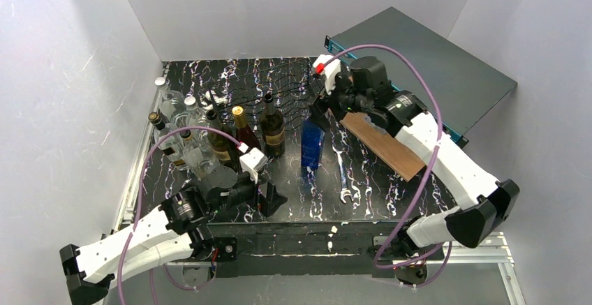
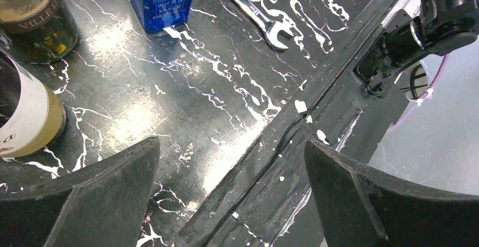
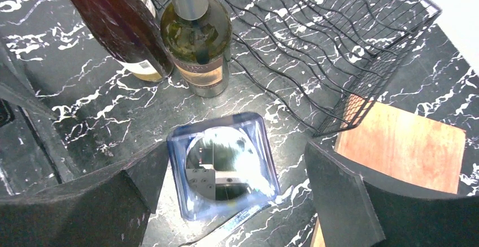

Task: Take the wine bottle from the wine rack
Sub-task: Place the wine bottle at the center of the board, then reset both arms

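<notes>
Black marbled table (image 1: 300,200), white walls: blue bottle (image 1: 311,146) stands upright in front of the rack (image 1: 279,90).
Long axis vertical; which end is up is unclear. Right gripper (image 3: 234,159) gapes above it; left gripper (image 2: 231,162) wide, empty.

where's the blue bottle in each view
top external: the blue bottle stands near the picture's centre.
left wrist: top edge, left of centre.
right wrist: bottom centre, seen from above.
shared landmark: the green wine bottle beside it.
</notes>
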Action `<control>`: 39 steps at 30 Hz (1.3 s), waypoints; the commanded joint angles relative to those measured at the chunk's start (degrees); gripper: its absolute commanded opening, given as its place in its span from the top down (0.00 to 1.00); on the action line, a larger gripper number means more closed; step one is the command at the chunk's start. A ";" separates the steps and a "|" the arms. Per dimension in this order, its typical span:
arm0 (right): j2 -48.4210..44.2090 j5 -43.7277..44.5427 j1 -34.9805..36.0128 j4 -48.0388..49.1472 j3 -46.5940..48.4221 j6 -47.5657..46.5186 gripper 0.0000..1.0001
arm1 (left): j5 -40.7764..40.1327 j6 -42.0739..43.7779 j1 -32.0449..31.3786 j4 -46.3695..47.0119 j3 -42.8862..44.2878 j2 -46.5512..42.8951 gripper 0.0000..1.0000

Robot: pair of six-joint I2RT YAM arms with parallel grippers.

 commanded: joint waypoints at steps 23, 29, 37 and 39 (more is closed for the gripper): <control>-23.90 -15.66 -25.79 -6.56 -5.19 -3.51 0.02 | -22.74 10.03 1.36 -25.10 37.14 8.96 0.02; -24.48 -13.23 -27.88 -4.84 -6.03 -1.34 0.02 | -22.85 14.06 6.16 -23.64 42.56 12.32 0.02; -24.89 -2.74 -29.02 -0.38 -6.56 7.68 0.02 | -15.95 14.29 16.41 -21.01 46.43 16.29 0.02; -24.90 -1.11 -29.12 -0.09 -6.06 9.11 0.02 | -13.76 13.33 19.49 -20.40 47.09 16.93 0.02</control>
